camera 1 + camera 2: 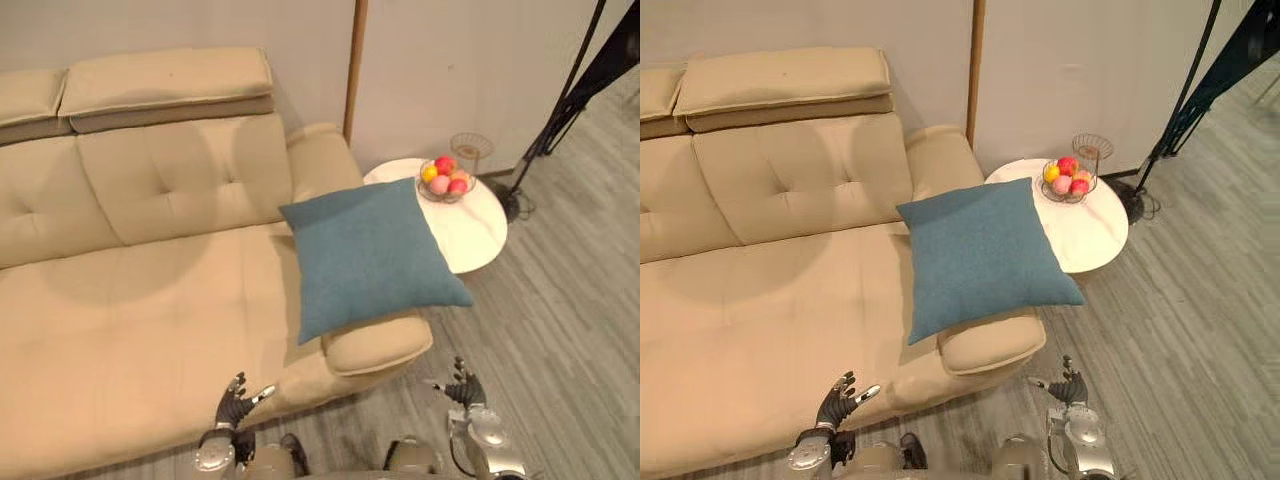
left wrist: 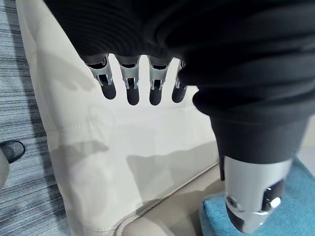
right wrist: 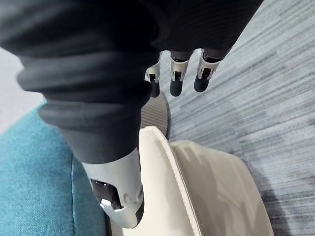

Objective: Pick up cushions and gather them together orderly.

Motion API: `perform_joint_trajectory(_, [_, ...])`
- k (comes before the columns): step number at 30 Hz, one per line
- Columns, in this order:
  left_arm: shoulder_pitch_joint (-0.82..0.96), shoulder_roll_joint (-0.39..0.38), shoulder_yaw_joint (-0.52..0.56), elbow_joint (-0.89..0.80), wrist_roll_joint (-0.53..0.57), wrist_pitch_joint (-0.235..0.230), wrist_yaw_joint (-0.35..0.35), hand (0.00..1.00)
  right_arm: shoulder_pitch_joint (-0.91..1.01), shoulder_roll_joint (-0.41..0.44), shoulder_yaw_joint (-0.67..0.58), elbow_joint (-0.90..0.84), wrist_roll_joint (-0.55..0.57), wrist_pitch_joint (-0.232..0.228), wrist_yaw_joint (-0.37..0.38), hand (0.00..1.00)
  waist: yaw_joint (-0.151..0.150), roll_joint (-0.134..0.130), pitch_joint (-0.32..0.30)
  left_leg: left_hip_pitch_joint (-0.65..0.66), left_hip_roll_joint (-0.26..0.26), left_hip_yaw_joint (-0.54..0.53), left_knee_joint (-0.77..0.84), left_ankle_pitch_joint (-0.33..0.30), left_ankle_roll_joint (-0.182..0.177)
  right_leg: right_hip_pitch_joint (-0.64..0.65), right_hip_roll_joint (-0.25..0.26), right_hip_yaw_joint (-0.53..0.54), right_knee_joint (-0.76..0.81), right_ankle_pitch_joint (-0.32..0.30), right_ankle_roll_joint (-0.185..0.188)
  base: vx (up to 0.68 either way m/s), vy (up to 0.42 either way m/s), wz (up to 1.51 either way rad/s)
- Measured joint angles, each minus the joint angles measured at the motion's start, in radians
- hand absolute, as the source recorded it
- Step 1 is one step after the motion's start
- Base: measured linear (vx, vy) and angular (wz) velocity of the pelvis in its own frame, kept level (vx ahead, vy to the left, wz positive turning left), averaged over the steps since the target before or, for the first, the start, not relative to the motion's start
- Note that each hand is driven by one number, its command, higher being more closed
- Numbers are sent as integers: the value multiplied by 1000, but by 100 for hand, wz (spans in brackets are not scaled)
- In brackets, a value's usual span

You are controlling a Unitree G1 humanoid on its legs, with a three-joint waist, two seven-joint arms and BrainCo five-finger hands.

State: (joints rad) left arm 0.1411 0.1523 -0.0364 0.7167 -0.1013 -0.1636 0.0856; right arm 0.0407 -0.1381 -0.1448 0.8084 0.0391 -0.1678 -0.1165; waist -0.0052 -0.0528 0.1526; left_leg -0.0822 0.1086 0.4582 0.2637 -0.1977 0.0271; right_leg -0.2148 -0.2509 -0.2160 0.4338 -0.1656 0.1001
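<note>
Left eye view: blue cushion point(image 1: 370, 255) lies across the armrest of the sofa point(image 1: 130, 290), one corner overhanging beside the round worktop point(image 1: 478, 232). Low before the sofa, left hand point(image 1: 232, 404) and right hand point(image 1: 463, 387), fingers straight, both empty.

Blue cushion point(image 1: 980, 255) lying tilted across the armrest point(image 1: 992, 345) of the beige sofa point(image 1: 770, 270) | round white table point(image 1: 1095, 238) just beside the armrest, carrying a wire bowl of fruit point(image 1: 1068, 182) | left hand point(image 1: 837, 402) and right hand point(image 1: 1068, 388) low near the sofa's front, fingers spread, holding nothing.

No readable text, no labels, no numbers, no signs on anything in view
</note>
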Motion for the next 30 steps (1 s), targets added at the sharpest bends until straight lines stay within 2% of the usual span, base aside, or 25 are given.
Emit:
perform_joint_trajectory(2, [-14, 11, -1, -1, 1, -1, -1, 0, 3, -4, -41, -2, 2, -1, -16, 0, -21, -5, -2, 1, -5, -32, 1, 5, -16, 2, 57, 68, -133, 29, 14, 71, -118, 63])
perform_joint_trajectory(3, [-19, 17, 0, -2, 1, -1, 1, 0, 9, -10, -59, -10, 4, -1, -16, 0, -35, -18, -10, -1, -12, -49, 16, 5, -31, 16, 71, 101, -168, 119, 0, 167, -155, 64])
perform_joint_trajectory(4, [-26, 11, 0, -6, 6, -2, 0, 0, 12, -34, -83, -18, 5, 0, -16, 0, -36, 3, -10, 5, -2, -60, 15, 7, -39, 25, 82, 98, -182, 123, -6, 159, -119, 29])
perform_joint_trajectory(7, [-31, 14, 20, -22, 17, -4, 1, 0, 12, -59, -105, -97, 1, 0, -15, 0, -28, 37, -12, -2, 15, -52, 1, 18, -45, 27, 110, 107, -219, 140, -17, 149, -90, -18])
perform_joint_trajectory(11, [-81, 20, 47, -23, 16, -9, 1, 0, 2, -99, -137, -234, -9, -1, -17, 0, -35, 40, -12, 11, 25, -40, -55, 41, -66, 41, 140, 109, -289, 168, -26, 136, -59, -13])
perform_joint_trajectory(15, [-186, 22, 41, -23, 3, -12, 6, 0, -88, -161, -127, -250, -12, -2, -18, 0, -37, 42, -6, -10, 14, -42, -86, 69, -66, 29, 143, 109, -337, 198, -25, 48, -9, -3])
perform_joint_trajectory(18, [-329, 26, 21, -22, -29, -19, 19, 0, -230, -207, -52, -249, -11, -1, -30, 0, -35, 53, 44, -86, 14, -48, -71, 81, -52, -32, 140, 107, -351, 244, -31, -69, 3, 5])
perform_joint_trajectory(20, [-433, 31, -4, -17, -61, -20, 33, 0, -335, -221, 4, -235, -10, -1, -36, 0, -36, 52, 81, -146, 12, -52, -54, 88, -46, -80, 134, 105, -353, 262, -32, -154, 21, 11])
perform_joint_trajectory(22, [-577, 30, -37, -1, -99, -23, 52, 0, -489, -226, 57, -180, -5, 1, -38, 0, -34, 52, 134, -217, 10, -61, -28, 101, -31, -130, 127, 104, -362, 294, -35, -206, 33, 13])
perform_joint_trajectory(28, [-889, 26, -93, 122, -178, -31, 92, 0, -838, -258, 137, 16, 45, 25, -86, 0, -36, 49, 229, -374, 11, -75, 47, 113, -14, -230, 124, 114, -404, 370, -40, -202, 13, 5])
perform_joint_trajectory(29, [-961, 25, -114, 159, -195, -31, 95, 100, -909, -263, 159, 48, 53, 30, -98, 0, -40, 49, 251, -402, 15, -76, 62, 114, -11, -252, 125, 121, -406, 383, -41, -198, -7, -8])
perform_joint_trajectory(30, [-1022, 16, -127, 183, -213, -32, 97, 100, -962, -261, 179, 58, 69, 40, -104, 100, -42, 50, 261, -431, 17, -75, 71, 114, -11, -278, 127, 131, -407, 393, -42, -193, -14, -9])
